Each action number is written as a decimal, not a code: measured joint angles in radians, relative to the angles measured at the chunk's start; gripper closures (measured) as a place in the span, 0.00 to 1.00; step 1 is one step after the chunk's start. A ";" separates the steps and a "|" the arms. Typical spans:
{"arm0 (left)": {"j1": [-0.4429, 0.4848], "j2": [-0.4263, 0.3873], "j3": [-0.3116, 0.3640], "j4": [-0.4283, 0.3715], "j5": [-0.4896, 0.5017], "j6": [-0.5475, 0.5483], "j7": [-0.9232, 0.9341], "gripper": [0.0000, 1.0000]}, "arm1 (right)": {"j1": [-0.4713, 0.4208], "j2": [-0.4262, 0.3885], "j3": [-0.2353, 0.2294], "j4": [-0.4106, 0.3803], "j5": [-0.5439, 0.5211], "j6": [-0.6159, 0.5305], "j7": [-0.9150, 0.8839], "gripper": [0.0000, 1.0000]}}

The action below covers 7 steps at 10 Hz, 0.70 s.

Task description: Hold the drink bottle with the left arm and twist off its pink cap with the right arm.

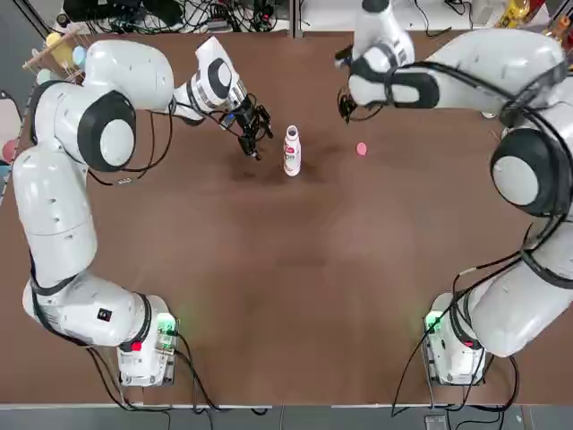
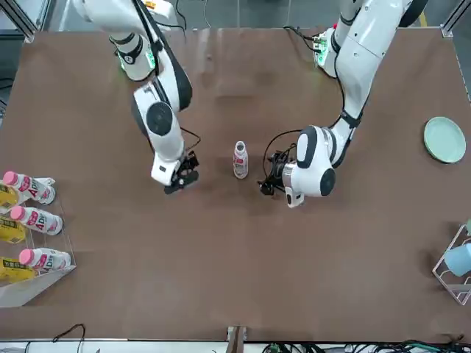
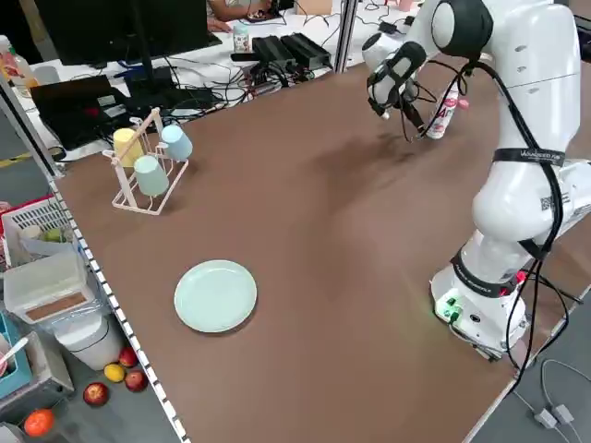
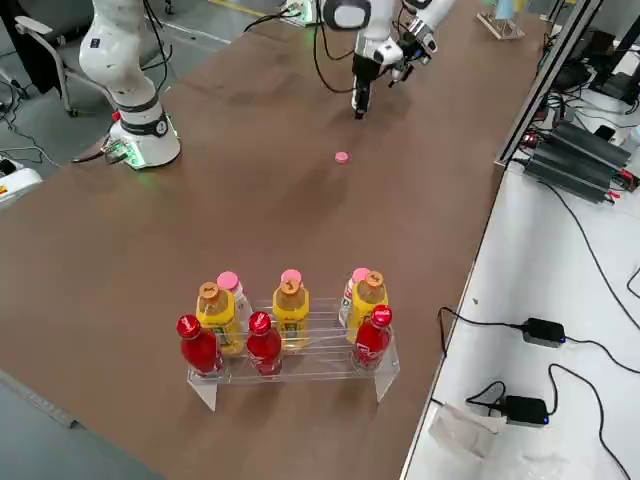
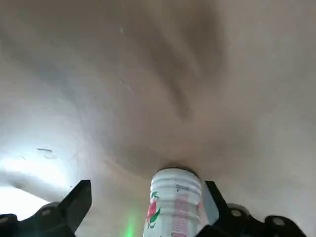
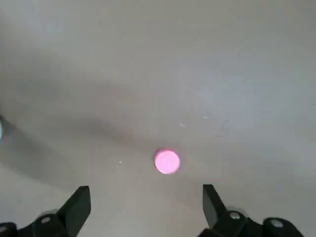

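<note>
Overhead view: the bottle (image 1: pixel 292 150) stands upright, uncapped, in the upper centre of the frame; the cap (image 1: pixel 361 149) lies on the table (image 1: pixel 269 296) to its right, well apart. My left gripper (image 5: pixel 143 207), just left of the bottle from overhead, is spread and grasps nothing. My right gripper (image 6: pixel 146 205), in the upper right overhead, is likewise released and empty. I judge the bottle light, slightly yielding and easily tipped; I would take it round the labelled body, squeezing gently. The cap is probably stiff and slick, best pinched across its rim.
</note>
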 joint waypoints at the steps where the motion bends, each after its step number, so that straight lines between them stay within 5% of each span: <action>1: -0.004 -0.015 0.022 0.001 0.024 -0.024 0.044 0.00 | -0.023 -0.063 -0.003 0.024 0.000 -0.052 0.000 0.00; 4: -0.024 -0.064 0.107 0.002 0.095 -0.093 0.172 0.00 | -0.103 -0.165 -0.011 0.126 -0.001 -0.271 0.000 0.00; 7: -0.126 -0.091 0.264 0.001 0.097 -0.137 0.357 0.00 | -0.151 -0.192 -0.123 0.372 -0.002 -0.574 -0.006 0.00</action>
